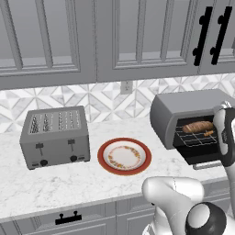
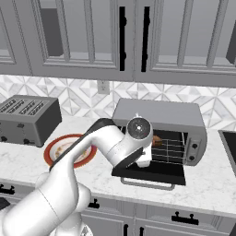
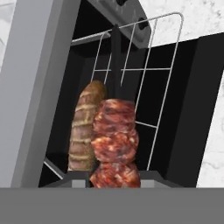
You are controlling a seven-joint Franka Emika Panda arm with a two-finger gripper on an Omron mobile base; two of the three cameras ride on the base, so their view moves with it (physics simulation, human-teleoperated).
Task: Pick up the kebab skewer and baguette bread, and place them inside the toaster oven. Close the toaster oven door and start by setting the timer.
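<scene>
A: Reached deep at the toaster oven (image 1: 183, 110), hand at the mouth. Kebab skewer (image 3: 115, 144) seen dead ahead along the fingers, long axis running twelve to six in the hand view, over the wire rack (image 3: 162, 74).

B: Fingers? Could not tell — tips lost behind the meat, pinching or spread left unsaid.

A: Baguette bread (image 3: 85, 131) already on the rack, just beside the skewer at nine o'clock, lying parallel.

B: Toaster oven door (image 2: 150, 173) dropped flat over the desk (image 1: 69, 183). Open room at three o'clock on the rack; oven wall close at nine. Probably a push further in next, over the rack.
</scene>
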